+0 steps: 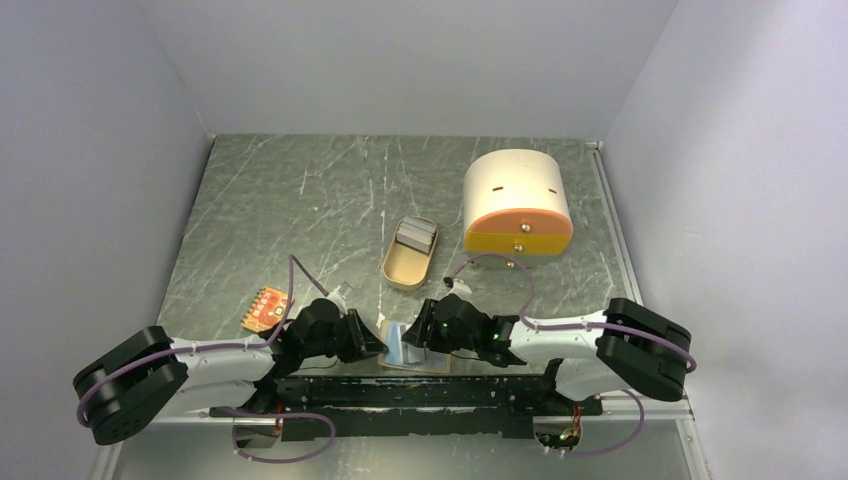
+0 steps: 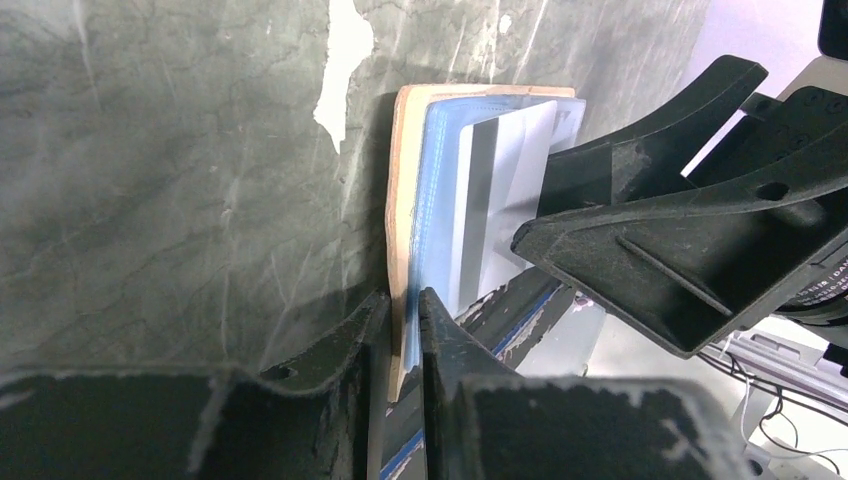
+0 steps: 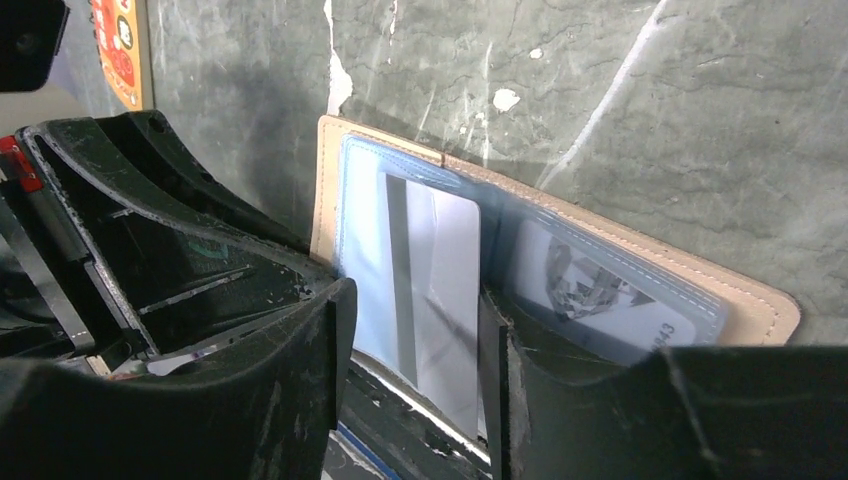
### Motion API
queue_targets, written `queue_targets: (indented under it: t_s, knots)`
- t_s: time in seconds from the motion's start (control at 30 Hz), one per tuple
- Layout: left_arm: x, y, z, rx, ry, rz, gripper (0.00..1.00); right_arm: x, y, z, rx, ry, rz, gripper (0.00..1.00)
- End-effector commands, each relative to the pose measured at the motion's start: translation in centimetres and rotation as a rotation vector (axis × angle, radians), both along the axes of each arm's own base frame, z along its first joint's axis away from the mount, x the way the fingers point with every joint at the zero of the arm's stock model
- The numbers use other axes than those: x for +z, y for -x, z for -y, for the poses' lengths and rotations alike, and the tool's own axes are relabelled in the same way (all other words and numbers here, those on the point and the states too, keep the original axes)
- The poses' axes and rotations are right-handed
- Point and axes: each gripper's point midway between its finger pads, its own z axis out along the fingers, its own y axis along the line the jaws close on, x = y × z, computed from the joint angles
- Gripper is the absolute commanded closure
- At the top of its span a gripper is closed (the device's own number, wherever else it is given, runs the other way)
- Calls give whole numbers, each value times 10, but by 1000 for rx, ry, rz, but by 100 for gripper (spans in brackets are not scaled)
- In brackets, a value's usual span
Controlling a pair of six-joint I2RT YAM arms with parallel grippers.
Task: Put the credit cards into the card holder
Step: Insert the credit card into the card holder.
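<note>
From above, the card holder (image 1: 402, 348) lies open at the table's near edge, between the left gripper (image 1: 368, 342) and the right gripper (image 1: 425, 335). In your left wrist view the left jaws are pinched nearly closed on the holder's tan edge. That leather-like flap looks soft, so a grip by the edge suits pinning it flat. In your right wrist view the right jaws stand half apart either side of the striped card (image 3: 430, 290), clamping nothing. The card appears partly tucked under the clear sleeve and looks thin, light, stiff and slick, so take it by its long edges
</note>
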Motion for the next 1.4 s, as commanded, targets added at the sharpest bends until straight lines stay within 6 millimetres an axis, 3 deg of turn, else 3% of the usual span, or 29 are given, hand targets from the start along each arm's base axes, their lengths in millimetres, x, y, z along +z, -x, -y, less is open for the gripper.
queue_targets:
  t_s: [0.0, 0.2, 0.33, 0.6, 0.8, 1.1, 1.37]
  knots:
    - [13, 1, 7, -37, 56, 43, 79, -32, 13, 33, 37, 212, -17, 48]
    - [15, 2, 7, -42, 68, 52, 91, -28, 9, 37, 79, 297, 16, 44]
    - [9, 2, 5, -29, 52, 34, 91, -26, 8, 41, 95, 340, 25, 44]
    - [6, 3, 4, -28, 48, 21, 91, -28, 17, 27, 162, 323, -1, 44]
    - [10, 0, 4, -18, 38, 40, 91, -16, 20, 11, 196, 296, -1, 43]
    - [6, -1, -6, 22, 19, 33, 91, -18, 7, 42, 170, 506, 35, 39]
    - [6, -1, -4, 18, 24, 32, 91, -12, 18, 22, 221, 389, 6, 37]
